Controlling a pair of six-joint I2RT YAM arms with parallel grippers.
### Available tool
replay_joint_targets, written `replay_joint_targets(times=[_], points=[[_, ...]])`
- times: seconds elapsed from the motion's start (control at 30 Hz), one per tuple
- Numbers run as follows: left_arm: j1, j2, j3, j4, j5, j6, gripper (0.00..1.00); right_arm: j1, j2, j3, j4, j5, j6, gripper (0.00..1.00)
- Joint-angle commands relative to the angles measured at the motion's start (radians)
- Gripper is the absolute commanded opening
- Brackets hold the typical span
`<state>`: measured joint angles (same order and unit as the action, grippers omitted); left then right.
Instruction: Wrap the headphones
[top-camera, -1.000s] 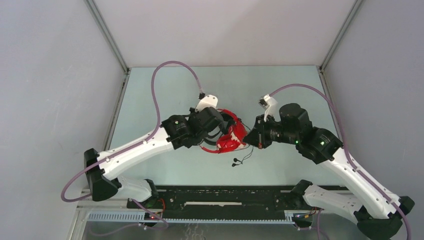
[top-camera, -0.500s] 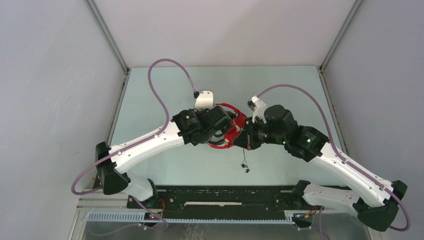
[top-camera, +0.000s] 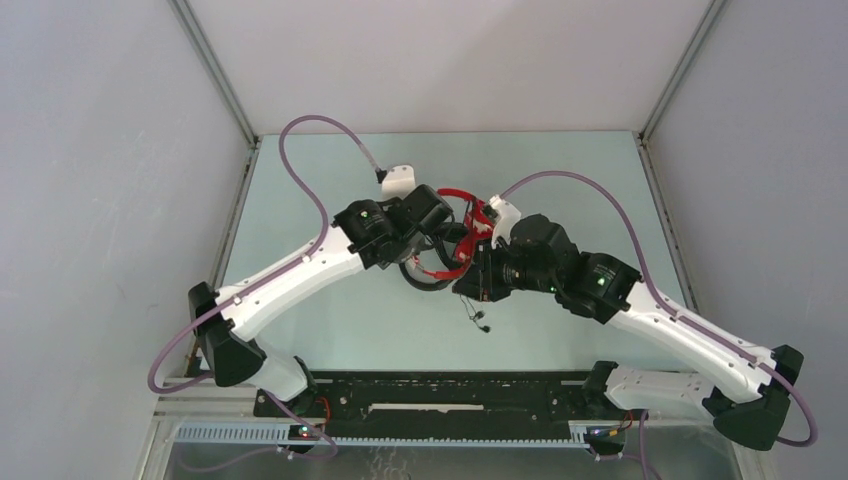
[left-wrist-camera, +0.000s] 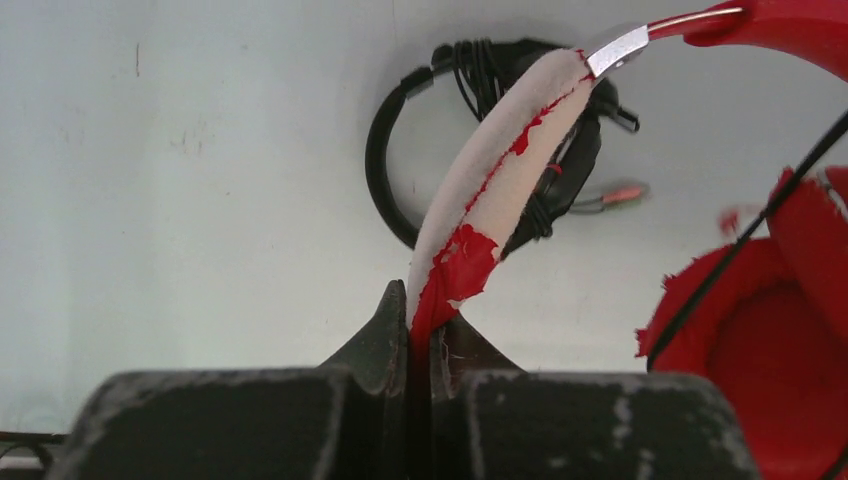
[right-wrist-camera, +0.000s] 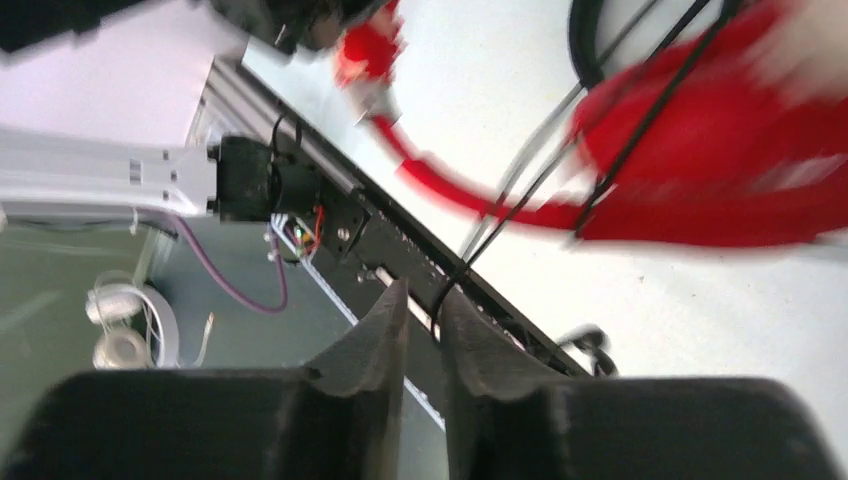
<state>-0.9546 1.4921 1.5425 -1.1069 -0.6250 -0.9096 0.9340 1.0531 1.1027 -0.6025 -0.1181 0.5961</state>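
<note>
While the left gripper (left-wrist-camera: 420, 322) is clamped tight on the headphones (left-wrist-camera: 495, 175), its jaws pinch the worn headband right at the fingertips. From there the band, its white padding flaked with red, curves up and away from the fingers. One red earcup (left-wrist-camera: 770, 345) hangs to the right of this gripper, close by. The thin cable (left-wrist-camera: 750, 220) slants across in front of that cup. Beyond the headband, black headphones (left-wrist-camera: 385, 170) lie on the table (left-wrist-camera: 150, 200).

Seen from above, the headphones sit between the two grippers, touching the left one and just ahead of the right gripper (right-wrist-camera: 422, 300). The right jaws stand a little apart, and the gap is wider than the cable that runs down into it. Whether the cable is still pinched there cannot be told. Ahead of these fingers and up to their right, the red earcup and band show as a blur. The cable's loose end dangles below the right gripper.
</note>
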Motion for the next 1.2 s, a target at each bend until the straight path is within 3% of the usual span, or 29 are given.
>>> replay_joint_targets(times=[0.0, 0.03, 0.17, 0.47, 0.7, 0.87, 1.17], points=[[0.040, -0.038, 0.068, 0.120, -0.040, -0.068, 0.00, 0.029, -0.049, -0.018, 0.033, -0.067, 0.010, 0.38], [0.041, -0.043, 0.068, 0.118, -0.043, -0.068, 0.00, 0.028, -0.057, -0.032, 0.041, -0.075, 0.018, 0.48], [0.048, -0.049, 0.076, 0.119, -0.043, -0.061, 0.00, 0.033, -0.090, -0.086, 0.083, -0.099, 0.046, 0.58], [0.061, -0.040, 0.122, 0.090, -0.030, -0.027, 0.00, 0.032, -0.191, -0.147, 0.074, -0.088, 0.055, 0.64], [0.066, -0.054, 0.153, 0.076, -0.028, -0.019, 0.00, -0.002, -0.372, -0.296, 0.069, -0.005, 0.177, 0.66], [0.073, -0.063, 0.169, 0.097, 0.018, -0.005, 0.00, -0.040, -0.480, -0.328, -0.048, 0.205, 0.518, 0.67], [0.084, -0.065, 0.183, 0.106, 0.060, 0.020, 0.00, -0.171, -0.716, -0.585, 0.028, 0.113, 1.052, 0.66]])
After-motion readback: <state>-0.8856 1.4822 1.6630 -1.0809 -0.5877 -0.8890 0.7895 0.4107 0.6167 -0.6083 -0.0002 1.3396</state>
